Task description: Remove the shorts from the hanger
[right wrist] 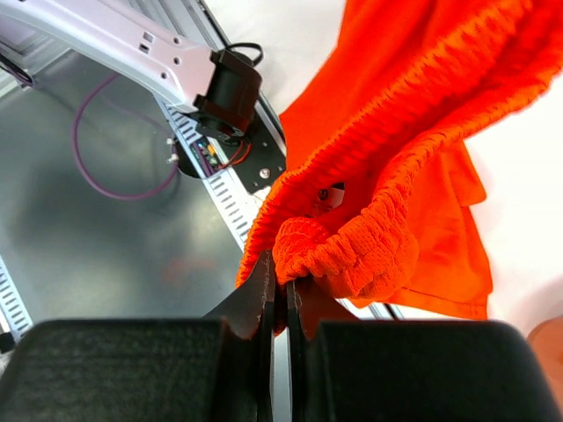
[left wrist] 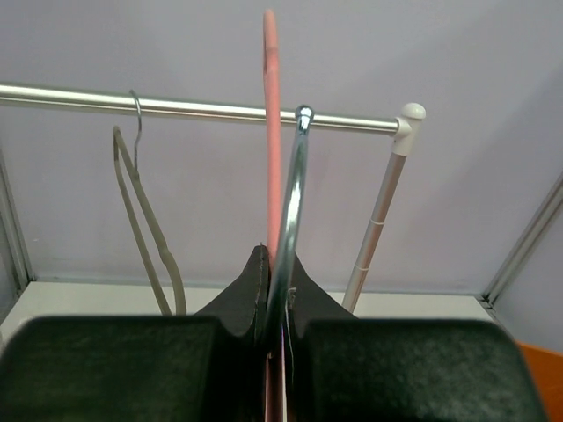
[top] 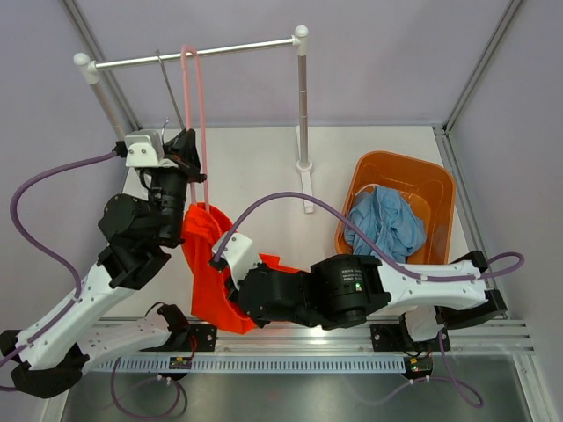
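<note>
Orange shorts droop over the table's near edge, waistband pinched tight in the right gripper, its forearm folded leftward. The left gripper, raised below the rail, clamps the pink hanger. Blue shorts fill the basket; bare tabletop lies between.

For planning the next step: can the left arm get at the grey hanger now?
Probably not: the left gripper is shut on the pink hanger, though the grey hanger hangs close.
</note>
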Robot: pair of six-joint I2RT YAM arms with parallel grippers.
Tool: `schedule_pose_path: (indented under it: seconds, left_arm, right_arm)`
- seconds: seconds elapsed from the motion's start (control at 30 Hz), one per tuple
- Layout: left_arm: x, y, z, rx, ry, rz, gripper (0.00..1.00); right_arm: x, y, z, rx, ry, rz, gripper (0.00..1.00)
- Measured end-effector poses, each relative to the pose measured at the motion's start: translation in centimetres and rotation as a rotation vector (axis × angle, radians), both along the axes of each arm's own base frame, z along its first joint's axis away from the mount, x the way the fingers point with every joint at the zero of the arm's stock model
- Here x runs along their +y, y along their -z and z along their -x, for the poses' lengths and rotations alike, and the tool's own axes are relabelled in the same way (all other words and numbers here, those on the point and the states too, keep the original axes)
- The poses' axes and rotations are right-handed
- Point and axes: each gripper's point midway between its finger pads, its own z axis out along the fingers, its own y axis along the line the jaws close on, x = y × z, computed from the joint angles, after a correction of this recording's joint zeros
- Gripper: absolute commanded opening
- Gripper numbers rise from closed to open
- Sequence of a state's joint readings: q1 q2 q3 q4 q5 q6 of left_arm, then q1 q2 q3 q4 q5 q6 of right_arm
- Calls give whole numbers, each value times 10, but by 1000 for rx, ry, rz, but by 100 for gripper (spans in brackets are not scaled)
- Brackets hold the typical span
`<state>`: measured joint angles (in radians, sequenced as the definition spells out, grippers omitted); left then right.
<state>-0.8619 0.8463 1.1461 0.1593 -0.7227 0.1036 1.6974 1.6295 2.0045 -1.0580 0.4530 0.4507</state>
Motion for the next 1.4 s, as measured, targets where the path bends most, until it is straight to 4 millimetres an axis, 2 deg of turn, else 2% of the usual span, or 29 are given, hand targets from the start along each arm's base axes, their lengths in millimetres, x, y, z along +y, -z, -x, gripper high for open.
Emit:
schedule_pose_path:
  seconds: [0.23, 0.37, 0.53, 0.63, 0.77, 0.93, 1.03, 1.13, 1.27, 1.4]
  left_arm:
    - [15, -24, 5, -52, -44, 14, 0]
    - [20, -39, 8, -65, -45, 31, 0]
    - [24, -40, 12, -54, -49, 7, 0]
    - [21, -46, 16, -31, -11, -14, 0]
    - [12, -41, 23, 11, 76, -27, 0]
    - [1, -7, 28, 96, 153, -67, 0]
    - [-6, 26, 26, 176, 175, -130, 0]
    - [-14, 48, 23, 232, 192, -183, 0]
    - [-21, 74, 21, 288, 212, -238, 0]
    - [-24, 90, 21, 316, 222, -265, 0]
  right_arm:
    - [-16, -3, -7, -29, 31, 20, 0]
    - [-28, -8, -19, -75, 84, 37, 0]
    - [-45, -33, -34, -125, 145, 2, 0]
    - [-60, -62, -50, -185, 205, -50, 0]
    - [-87, -112, -93, -301, 348, -134, 0]
    - [-138, -156, -178, -464, 625, -146, 0]
    - [-166, -192, -212, -599, 764, -153, 0]
    - [-190, -236, -226, -740, 874, -198, 0]
    - [-235, -298, -227, -855, 1026, -312, 0]
    - [-305, -350, -209, -876, 1156, -485, 0]
